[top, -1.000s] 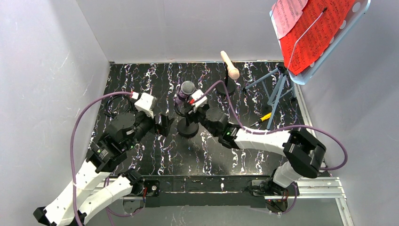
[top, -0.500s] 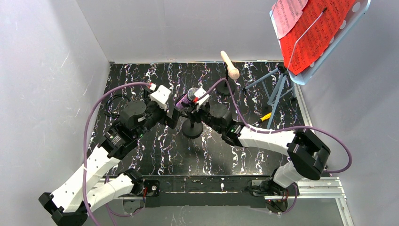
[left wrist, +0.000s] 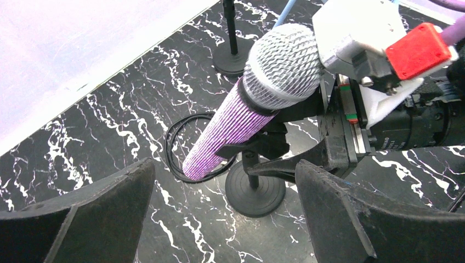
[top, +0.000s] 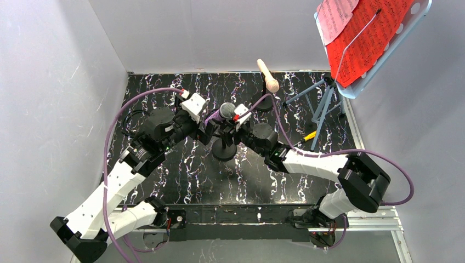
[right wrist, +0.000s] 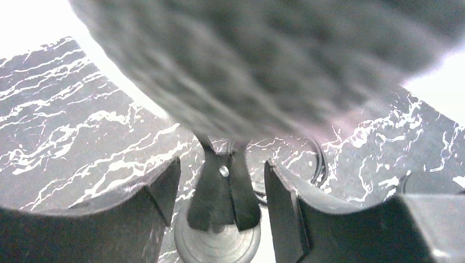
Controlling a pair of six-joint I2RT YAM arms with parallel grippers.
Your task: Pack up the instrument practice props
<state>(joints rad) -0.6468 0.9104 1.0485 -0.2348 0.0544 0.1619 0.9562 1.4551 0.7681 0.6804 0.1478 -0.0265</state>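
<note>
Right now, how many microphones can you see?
2. The purple glitter microphone is in the middle of the table. The cream microphone leans behind it, nearer the back edge. I see no others.

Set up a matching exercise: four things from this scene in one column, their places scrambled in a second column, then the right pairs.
Things
1. purple glitter microphone
2. cream microphone
3. red sheet-music page
4. yellow-handled screwdriver

Places
A. lying on the table beside the tripod legs
B. up on the blue stand tray, top right
C. tilted in the clip of the near black post
D. on the far black post, towards the back wall

Pairs: 1-C, 2-D, 3-B, 4-A
</note>
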